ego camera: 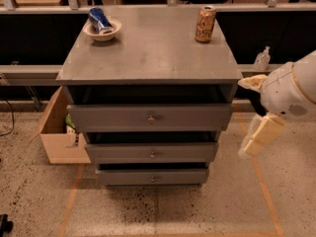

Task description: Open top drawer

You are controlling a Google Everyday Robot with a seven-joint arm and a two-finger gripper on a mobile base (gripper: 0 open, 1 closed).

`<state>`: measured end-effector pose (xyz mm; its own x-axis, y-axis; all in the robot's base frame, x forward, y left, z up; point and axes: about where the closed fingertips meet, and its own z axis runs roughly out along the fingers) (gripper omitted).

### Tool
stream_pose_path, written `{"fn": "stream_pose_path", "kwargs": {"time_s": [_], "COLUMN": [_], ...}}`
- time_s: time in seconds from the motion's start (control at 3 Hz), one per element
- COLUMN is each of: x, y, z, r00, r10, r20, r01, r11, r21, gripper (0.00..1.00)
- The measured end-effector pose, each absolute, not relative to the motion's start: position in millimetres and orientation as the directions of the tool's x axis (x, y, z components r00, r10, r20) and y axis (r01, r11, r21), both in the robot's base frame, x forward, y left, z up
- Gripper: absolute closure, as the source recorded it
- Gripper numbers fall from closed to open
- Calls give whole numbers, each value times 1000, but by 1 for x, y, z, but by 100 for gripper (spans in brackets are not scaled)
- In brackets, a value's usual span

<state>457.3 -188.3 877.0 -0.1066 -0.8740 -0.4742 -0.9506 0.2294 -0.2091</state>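
Fig.: top drawer (108,117) partly out. I see gripper (257,110) at 3 o'clock, w/ jaws spread, holding nothing.

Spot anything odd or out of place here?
A blue can lies tilted in the bowl, unlike the upright orange can. The top drawer sits ajar; the gripper hangs right of it, apart.

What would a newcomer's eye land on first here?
The grey chest at centre, its three drawers all standing slightly out, the top drawer widest with a small round knob. On its top sit a bowl holding a blue can at back left and an orange can at back right. The gripper hangs off to the right, beside the chest and apart from it.
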Motion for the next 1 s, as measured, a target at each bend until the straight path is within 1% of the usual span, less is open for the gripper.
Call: {"fn": "stream_pose_path", "kwargs": {"time_s": [0.33, 0.67, 1.0], "x": [470, 489, 491], "y": [-167, -153, -153], "z": [845, 811, 808], "r00": [14, 73, 68], "r10": [-876, -893, -896], "r20": [-483, -444, -439], "r01": [-962, -962, -962], "r11": [119, 54, 57], "r21": [-244, -267, -266], "gripper": [0, 0, 0]}}
